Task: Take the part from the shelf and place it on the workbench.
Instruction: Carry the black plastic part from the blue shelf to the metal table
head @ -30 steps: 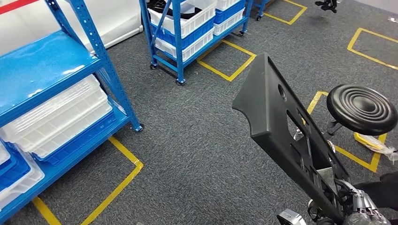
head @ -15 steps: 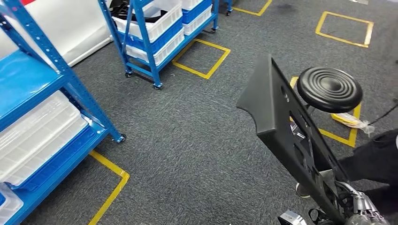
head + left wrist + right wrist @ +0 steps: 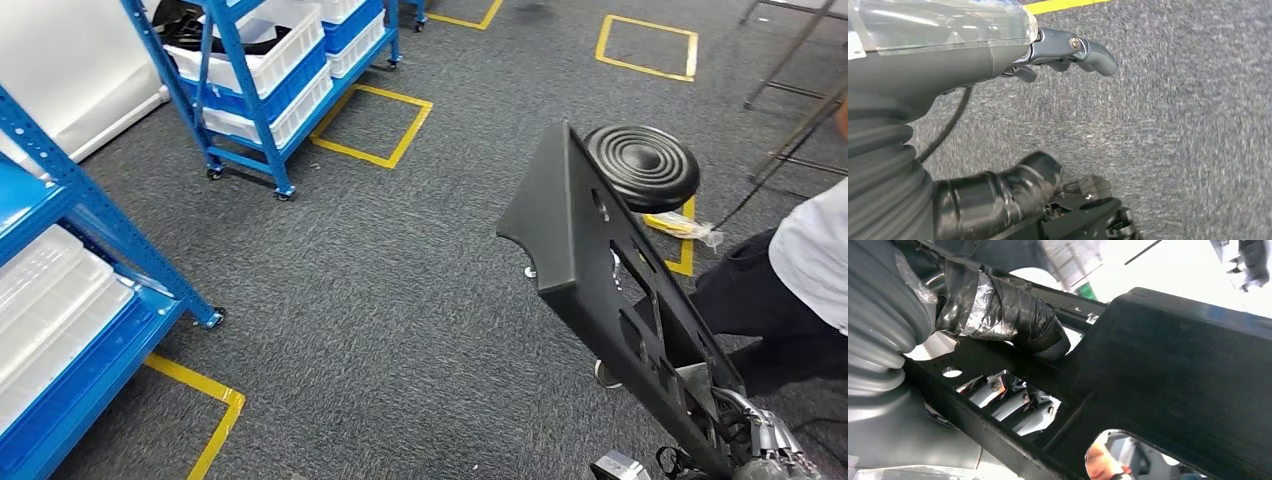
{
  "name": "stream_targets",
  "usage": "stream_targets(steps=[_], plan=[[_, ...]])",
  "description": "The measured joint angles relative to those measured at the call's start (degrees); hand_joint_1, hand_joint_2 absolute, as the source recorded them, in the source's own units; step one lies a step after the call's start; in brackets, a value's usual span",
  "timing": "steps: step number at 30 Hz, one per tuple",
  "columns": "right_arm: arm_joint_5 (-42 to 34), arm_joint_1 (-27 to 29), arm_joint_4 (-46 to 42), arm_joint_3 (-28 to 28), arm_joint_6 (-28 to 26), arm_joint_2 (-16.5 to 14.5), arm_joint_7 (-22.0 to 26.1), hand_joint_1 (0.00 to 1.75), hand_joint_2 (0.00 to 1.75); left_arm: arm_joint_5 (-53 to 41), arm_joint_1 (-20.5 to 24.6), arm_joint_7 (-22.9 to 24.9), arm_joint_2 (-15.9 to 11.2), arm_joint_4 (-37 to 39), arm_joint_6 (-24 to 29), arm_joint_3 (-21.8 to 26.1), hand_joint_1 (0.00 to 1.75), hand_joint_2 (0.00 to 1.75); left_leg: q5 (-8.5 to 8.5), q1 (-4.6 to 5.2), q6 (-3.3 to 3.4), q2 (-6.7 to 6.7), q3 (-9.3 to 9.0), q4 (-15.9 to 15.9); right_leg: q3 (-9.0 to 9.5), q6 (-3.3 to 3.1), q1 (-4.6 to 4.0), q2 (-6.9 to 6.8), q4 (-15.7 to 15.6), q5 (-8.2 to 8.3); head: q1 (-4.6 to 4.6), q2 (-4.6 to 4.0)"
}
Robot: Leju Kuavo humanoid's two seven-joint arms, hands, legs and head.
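While the right hand (image 3: pixel 770 445) carries the black part (image 3: pixel 590 260) upright at the near right, its fingers (image 3: pixel 1013 405) clamped through a slot, the left hand (image 3: pixel 1068 50) hangs empty, fingers apart. No counter is visible; swing wide of the stool (image 3: pixel 642 165) and person (image 3: pixel 800 280).

Head view high, facing down over carpet (image 3: pixel 400 300); wrist views close behind hands; left shares carpet.
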State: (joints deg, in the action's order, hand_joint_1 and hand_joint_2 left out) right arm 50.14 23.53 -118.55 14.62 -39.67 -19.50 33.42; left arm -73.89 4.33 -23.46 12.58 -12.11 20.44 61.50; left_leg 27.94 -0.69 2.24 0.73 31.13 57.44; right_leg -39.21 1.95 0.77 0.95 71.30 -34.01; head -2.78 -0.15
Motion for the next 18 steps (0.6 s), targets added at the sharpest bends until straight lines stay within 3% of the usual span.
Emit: stream_targets(steps=[1, 2, 3, 6, 8, 10, 11, 13, 14, 16, 17, 18], plan=[[-0.01, 0.04, 0.01, 0.00, 0.00, 0.00, -0.01, 1.75, 1.75, 0.01, -0.07, 0.01, -0.01, 0.00, 0.01, 0.00, 0.00, 1.75, 0.06, 0.05, 0.03, 0.72, 0.01, 0.02, -1.18, 0.16, 0.09, -0.29, 2.61, -0.81, 0.00, 0.00], [-0.03, 0.08, 0.02, 0.00, 0.00, 0.00, -0.02, 1.75, 1.75, 0.01, -0.09, 0.02, -0.02, 0.00, 0.02, 0.01, 0.00, 1.75, 0.13, 0.08, 0.02, 1.41, -0.01, 0.04, -1.44, 0.27, 0.15, -0.45, 3.34, -0.56, 0.01, 0.00], [-0.04, 0.11, 0.02, 0.00, 0.00, 0.00, -0.03, 1.75, 1.75, 0.02, -0.06, 0.03, -0.03, 0.00, 0.03, 0.01, 0.00, 1.75, 0.21, 0.09, -0.05, 2.05, -0.08, 0.07, -0.56, 0.32, 0.19, -0.69, 1.85, 0.73, -0.01, 0.00], [-0.08, 0.08, 0.03, 0.00, 0.00, 0.00, -0.03, 1.75, 1.75, 0.02, 0.03, 0.02, -0.01, 0.00, 0.10, 0.01, 0.00, 1.75, 0.68, 0.25, -0.58, 3.58, -0.53, 0.21, 5.48, -0.21, -0.18, -3.31, -9.35, 5.42, 0.01, 0.00], [-0.14, 0.07, 0.03, 0.01, 0.00, 0.00, -0.02, 1.75, 1.75, 0.04, 0.05, 0.02, -0.02, 0.00, 0.16, 0.01, 0.00, 1.75, 0.94, 0.47, -1.16, 4.38, -0.79, 0.26, 6.87, -0.89, -0.66, -4.20, -12.39, 5.86, 0.02, 0.00], [-0.20, 0.20, 0.02, 0.02, 0.00, 0.00, -0.01, 1.75, 1.75, 0.07, 0.15, 0.03, -0.02, 0.00, 0.25, 0.01, 0.00, 1.75, 1.16, 0.52, -1.72, 5.14, -1.02, 0.20, 6.78, -1.55, -0.66, -3.07, -12.56, 6.08, 0.03, 0.00], [-0.22, 0.29, 0.01, 0.03, -0.01, 0.00, 0.00, 1.75, 1.75, 0.08, 0.22, 0.03, -0.02, 0.00, 0.27, 0.01, 0.00, 1.75, 1.62, 0.44, -2.01, 4.74, -1.02, 0.59, 6.86, -1.89, -0.51, -2.55, -12.77, 6.22, 0.03, 0.00], [-0.28, 0.37, 0.01, 0.04, -0.02, -0.02, 0.02, 1.75, 1.75, 0.10, 0.27, 0.02, -0.03, 0.00, 0.33, 0.01, 0.00, 1.75, 4.11, 0.24, -2.44, 2.56, 0.39, 4.17, 7.08, -2.58, -0.17, -1.59, -13.13, 6.49, 0.08, 0.00], [-0.34, 0.38, 0.01, 0.04, -0.02, -0.05, 0.02, 1.75, 1.75, 0.13, 0.21, 0.01, -0.04, 0.00, 0.34, 0.01, 0.00, 1.75, 5.92, 0.13, -2.55, 1.20, 1.87, 7.60, 7.08, -2.79, -0.18, -1.12, -13.13, 6.51, 0.09, 0.00], [-0.52, 0.35, 0.04, 0.04, -0.02, -0.10, 0.02, 1.75, 1.75, 0.20, -0.02, -0.01, -0.04, 0.00, 0.37, 0.03, 0.00, 1.75, 8.48, 0.07, -2.70, 0.11, 5.16, 14.37, 7.05, -3.05, -0.24, 0.08, -13.00, 6.48, 0.10, 0.00], [-0.63, 0.33, 0.07, 0.04, -0.02, -0.11, 0.02, 1.75, 1.75, 0.25, -0.14, -0.03, -0.04, 0.00, 0.37, 0.04, 0.00, 1.75, 8.28, 0.06, -2.73, -0.05, 5.96, 15.68, 7.05, -3.09, -0.26, 0.83, -12.88, 6.43, 0.10, 0.00], [-0.71, 0.33, 0.10, 0.04, -0.02, -0.11, 0.02, 1.75, 1.75, 0.30, -0.20, -0.05, -0.04, 0.00, 0.38, 0.05, 0.00, 1.75, 6.99, 0.04, -2.70, -0.18, 5.80, 14.85, 7.07, -3.07, -0.26, 1.61, -12.71, 6.35, 0.10, 0.00]])
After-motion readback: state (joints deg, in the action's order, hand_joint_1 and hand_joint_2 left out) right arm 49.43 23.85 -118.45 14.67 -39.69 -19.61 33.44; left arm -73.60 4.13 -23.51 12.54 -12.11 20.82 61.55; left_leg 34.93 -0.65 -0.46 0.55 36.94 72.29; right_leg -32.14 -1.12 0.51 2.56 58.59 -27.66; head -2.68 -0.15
